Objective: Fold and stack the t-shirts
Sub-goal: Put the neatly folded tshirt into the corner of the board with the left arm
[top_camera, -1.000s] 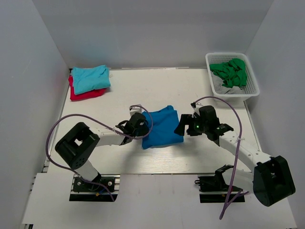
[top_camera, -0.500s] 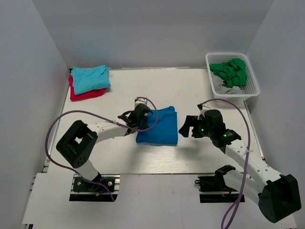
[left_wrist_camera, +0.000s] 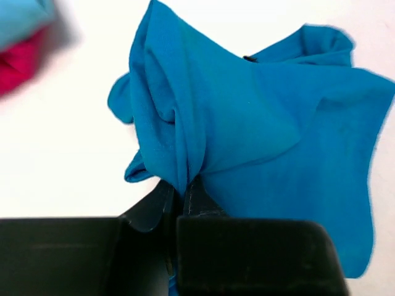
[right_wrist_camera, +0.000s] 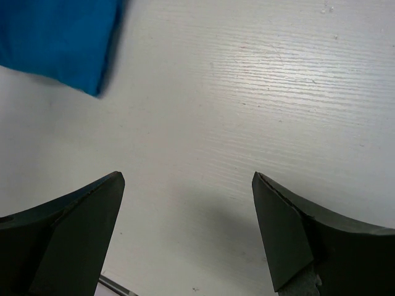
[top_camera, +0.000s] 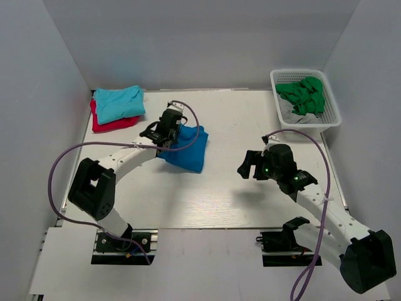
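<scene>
My left gripper (top_camera: 166, 135) is shut on the royal-blue t-shirt (top_camera: 186, 148) and holds it bunched, lifted left of the table's middle; in the left wrist view the cloth (left_wrist_camera: 259, 123) is pinched between the fingers (left_wrist_camera: 184, 194). The turquoise t-shirt (top_camera: 119, 103) lies folded on the red t-shirt (top_camera: 113, 123) at the back left; both show blurred in the left wrist view's top left corner (left_wrist_camera: 18, 37). My right gripper (top_camera: 245, 167) is open and empty over bare table at the right; a corner of the blue shirt (right_wrist_camera: 58, 40) shows in its view.
A white basket (top_camera: 331, 119) with green cloth (top_camera: 304, 94) and a grey piece stands at the back right. Grey walls close in the white table (top_camera: 238, 200) on three sides. Purple cables loop off both arms.
My left gripper has carried the blue t-shirt up and to the left, toward the turquoise and red stack. My right gripper has stayed open and barely moved.
</scene>
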Controlling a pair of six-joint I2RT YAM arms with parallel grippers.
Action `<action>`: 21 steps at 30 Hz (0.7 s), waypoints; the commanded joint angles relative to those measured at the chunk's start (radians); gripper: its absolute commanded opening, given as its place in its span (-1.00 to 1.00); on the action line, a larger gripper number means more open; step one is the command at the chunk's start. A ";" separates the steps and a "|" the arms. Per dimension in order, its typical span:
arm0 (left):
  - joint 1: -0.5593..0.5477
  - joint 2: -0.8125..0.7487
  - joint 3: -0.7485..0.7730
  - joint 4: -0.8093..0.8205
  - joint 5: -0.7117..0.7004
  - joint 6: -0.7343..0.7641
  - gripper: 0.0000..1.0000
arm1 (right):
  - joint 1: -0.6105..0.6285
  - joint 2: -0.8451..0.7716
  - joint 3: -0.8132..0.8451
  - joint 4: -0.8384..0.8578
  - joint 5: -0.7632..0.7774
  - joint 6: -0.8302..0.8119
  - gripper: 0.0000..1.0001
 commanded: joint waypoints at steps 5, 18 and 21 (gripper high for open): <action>0.125 0.005 0.167 0.054 -0.009 0.221 -1.00 | -0.006 0.030 0.037 0.036 0.068 -0.017 0.80; 0.307 0.237 0.541 -0.049 0.089 0.359 -1.00 | -0.003 0.024 0.012 0.082 0.226 0.015 0.80; 0.336 0.264 0.593 -0.049 0.127 0.409 -1.00 | -0.003 0.023 0.017 0.086 0.249 0.012 0.80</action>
